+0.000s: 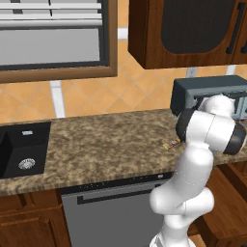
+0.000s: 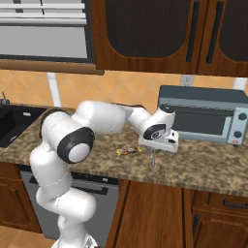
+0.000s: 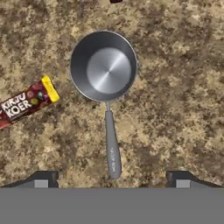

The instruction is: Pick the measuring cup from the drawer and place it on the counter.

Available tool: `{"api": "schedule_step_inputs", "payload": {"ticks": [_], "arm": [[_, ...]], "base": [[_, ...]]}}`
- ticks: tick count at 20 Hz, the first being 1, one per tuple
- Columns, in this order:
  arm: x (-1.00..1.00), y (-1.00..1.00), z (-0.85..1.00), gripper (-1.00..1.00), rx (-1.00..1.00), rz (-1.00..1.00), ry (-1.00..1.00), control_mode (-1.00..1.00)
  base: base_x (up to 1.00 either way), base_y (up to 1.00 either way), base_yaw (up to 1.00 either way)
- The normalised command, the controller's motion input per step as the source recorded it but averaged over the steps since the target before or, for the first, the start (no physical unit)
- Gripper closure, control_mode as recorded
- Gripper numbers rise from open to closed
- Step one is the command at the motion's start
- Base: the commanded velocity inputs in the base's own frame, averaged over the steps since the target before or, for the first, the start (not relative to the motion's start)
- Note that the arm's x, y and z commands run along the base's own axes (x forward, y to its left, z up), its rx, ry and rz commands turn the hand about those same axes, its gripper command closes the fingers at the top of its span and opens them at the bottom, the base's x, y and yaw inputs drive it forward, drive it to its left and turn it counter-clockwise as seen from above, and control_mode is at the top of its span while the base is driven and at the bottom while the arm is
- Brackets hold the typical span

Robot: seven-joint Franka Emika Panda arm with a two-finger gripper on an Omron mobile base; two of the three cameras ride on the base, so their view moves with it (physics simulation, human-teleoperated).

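measuring cup (image 3: 104, 66) upright on the counter (image 3: 175, 87), handle toward the gripper (image 3: 112, 177) | fingertips spread wide, clear of it | snack bar (image 3: 27, 101) just beside — bare granite elsewhere | right base view: toaster oven (image 2: 203, 115) close behind, front edge near

Base views flank arm, share counter (image 1: 106, 140); hand view straight down, close.

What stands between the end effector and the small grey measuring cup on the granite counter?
Nothing visible does. The small grey metal measuring cup lies on the speckled brown granite counter, straight below the end effector, whose jaws stand wide apart. The red and yellow snack bar lies off to one side, apart from the cup.
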Motion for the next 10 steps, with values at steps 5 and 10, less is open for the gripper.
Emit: {"api": "schedule_step_inputs", "payload": {"ticks": [5, 10], "arm": [[-0.96, 0.75, 0.53, -1.0, -0.02, -0.03, -0.26, -1.0], [-0.6, 1.0, 0.83, -1.0, 0.0, -0.01, -0.13, -1.0]], "base": [[0.0, 0.0, 0.0], [0.0, 0.0, 0.0]]}}
